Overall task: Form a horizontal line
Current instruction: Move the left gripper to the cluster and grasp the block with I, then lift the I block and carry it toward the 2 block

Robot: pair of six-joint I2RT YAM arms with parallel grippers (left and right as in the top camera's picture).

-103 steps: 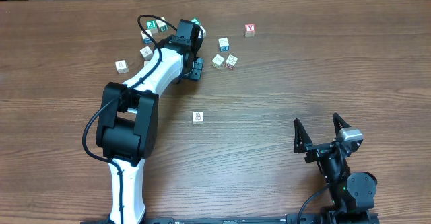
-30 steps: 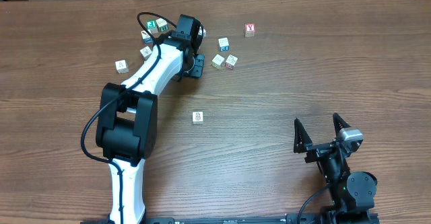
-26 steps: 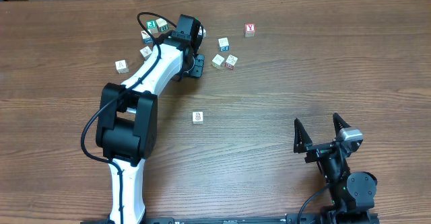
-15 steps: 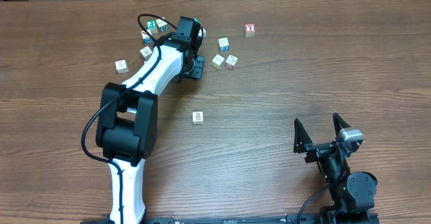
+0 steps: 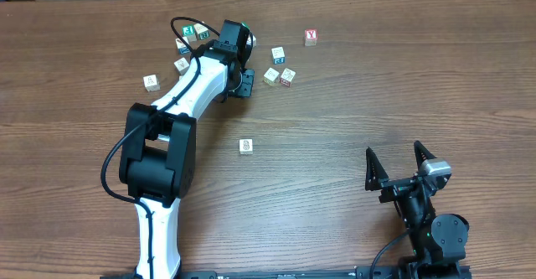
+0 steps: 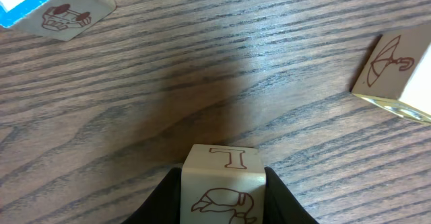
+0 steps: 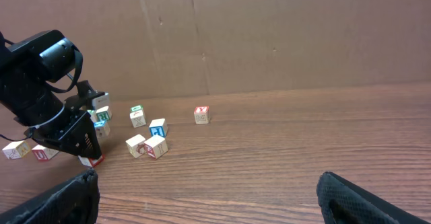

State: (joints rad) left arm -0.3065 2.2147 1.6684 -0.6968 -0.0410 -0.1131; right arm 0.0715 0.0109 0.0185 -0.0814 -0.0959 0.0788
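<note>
The left end effector (image 6: pixel 222 198) was closed on a cube (image 6: pixel 221 162), one dark finger (image 6: pixel 165 198) pressed to each side. The cube's upper face carried a red outlined letter, and the face toward the wrist camera had a small drawing. It still rested on the table (image 6: pixel 202 62). A cube with an umbrella (image 6: pixel 397 72) lay off to one side of it, and a blue-faced cube (image 6: pixel 50 5) off to the other, neither touching it.

From overhead, that end effector (image 5: pixel 238 38) was at the far side of the table, in among the scattered cubes. The line was not yet formed. The Y cube (image 5: pixel 311 37) stood alone further along the far edge, well apart from the held cube and touching nothing. Between them lay a blue-lettered cube (image 5: pixel 278 54), and just nearer, a pair (image 5: pixel 279 76) side by side. One more cube (image 5: pixel 245 147) sat alone near the table's middle.

The right end effector (image 5: pixel 397 163) was parked at the near edge with its fingers spread wide, gripping nothing.
</note>
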